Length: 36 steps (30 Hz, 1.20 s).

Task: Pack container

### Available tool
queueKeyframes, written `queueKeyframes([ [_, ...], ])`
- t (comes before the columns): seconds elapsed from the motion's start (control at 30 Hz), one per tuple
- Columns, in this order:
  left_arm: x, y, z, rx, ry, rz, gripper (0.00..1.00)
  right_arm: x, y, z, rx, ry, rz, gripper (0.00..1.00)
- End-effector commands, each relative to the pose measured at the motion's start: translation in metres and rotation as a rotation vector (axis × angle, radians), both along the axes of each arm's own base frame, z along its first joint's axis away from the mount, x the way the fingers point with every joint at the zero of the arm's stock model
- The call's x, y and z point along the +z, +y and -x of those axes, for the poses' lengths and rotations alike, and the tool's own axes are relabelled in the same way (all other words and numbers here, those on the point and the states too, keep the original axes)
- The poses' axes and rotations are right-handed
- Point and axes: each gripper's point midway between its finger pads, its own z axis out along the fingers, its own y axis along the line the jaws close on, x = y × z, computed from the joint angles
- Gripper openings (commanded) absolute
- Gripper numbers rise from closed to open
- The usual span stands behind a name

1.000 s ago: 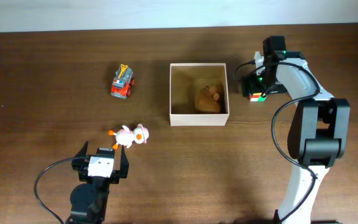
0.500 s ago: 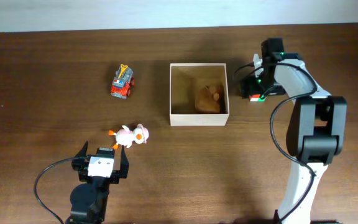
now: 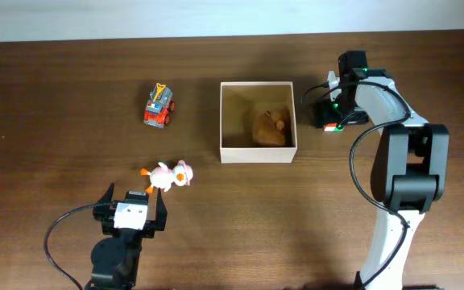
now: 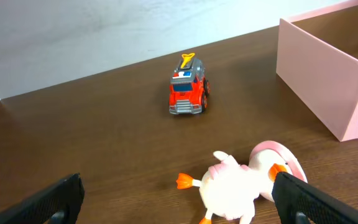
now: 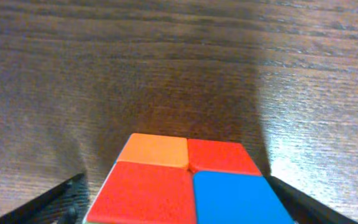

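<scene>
The right jaws (image 5: 178,183) stand spread wide around a colour cube (image 5: 185,180), one finger on each side. A sliver of wood shows between the left finger and the cube, so they are open rather than clamped. The cube's top shows orange, red and blue squares, and it sits on the dark wooden surface (image 3: 71,64), just beside the right wall of the container (image 3: 258,155).

The left jaws (image 4: 178,186) are also wide open, holding nothing, well above the near edge of the surface. Just ahead of them lies a pink and white toy duck (image 4: 241,186) on its side. Farther off stands a red toy fire truck (image 4: 188,93); its markings are too small to read.

The container sits upright at mid-surface with its top open, to the right of both toys. A brown toy (image 3: 269,127) lies inside, toward its right wall.
</scene>
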Motion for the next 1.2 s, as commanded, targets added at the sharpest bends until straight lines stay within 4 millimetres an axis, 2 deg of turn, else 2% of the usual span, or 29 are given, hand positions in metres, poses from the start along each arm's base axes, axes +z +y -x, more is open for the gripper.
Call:
queueKeyframes([
  [0.0, -0.001, -0.003, 0.000, -0.010, -0.003, 0.015, 0.99, -0.008, 0.001, 0.004, 0.006, 0.026, -0.006, 0.87],
  [0.1, -0.001, -0.003, 0.000, -0.011, -0.003, 0.014, 0.99, -0.003, 0.001, -0.001, 0.005, 0.012, -0.006, 0.87],
  [0.27, -0.001, -0.003, 0.000, -0.011, -0.003, 0.014, 0.99, 0.006, 0.001, -0.007, 0.006, -0.004, -0.005, 0.72],
  [0.4, -0.001, -0.003, 0.000, -0.010, -0.003, 0.015, 0.99, 0.006, 0.000, -0.007, 0.005, -0.005, -0.005, 0.70],
  [0.53, -0.001, -0.003, 0.000, -0.011, -0.002, 0.014, 0.99, 0.006, 0.000, -0.007, 0.004, -0.004, -0.005, 0.61],
  [1.17, -0.001, -0.003, 0.000, -0.011, -0.002, 0.014, 0.99, 0.006, 0.000, -0.010, 0.005, -0.018, -0.002, 0.60],
])
